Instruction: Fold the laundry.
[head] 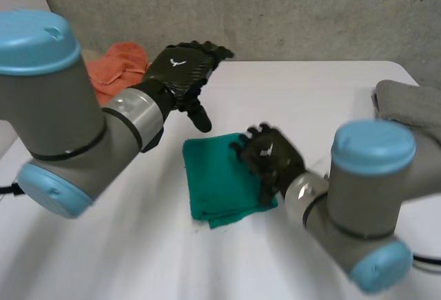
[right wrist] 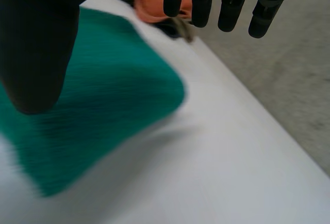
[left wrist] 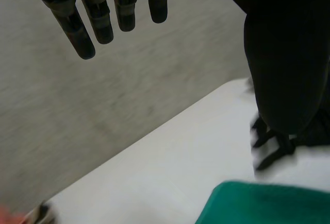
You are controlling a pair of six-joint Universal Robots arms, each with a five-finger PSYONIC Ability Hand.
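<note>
Green squarish folded cloth (head: 219, 179), perhaps touching empty straight-fingered right hand (head: 270, 155); left hand (head: 180, 69) alike.

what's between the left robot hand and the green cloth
Nothing but a bare stretch of white table lies between the left robot hand and the green cloth; the head view shows this.

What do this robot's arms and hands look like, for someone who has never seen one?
The left arm and right arm are thick grey tubes with rounded light-blue caps and a silver wrist ring. The left hand and right hand are black, with slim fingers, a thick thumb and a small white mark on the back.
</note>
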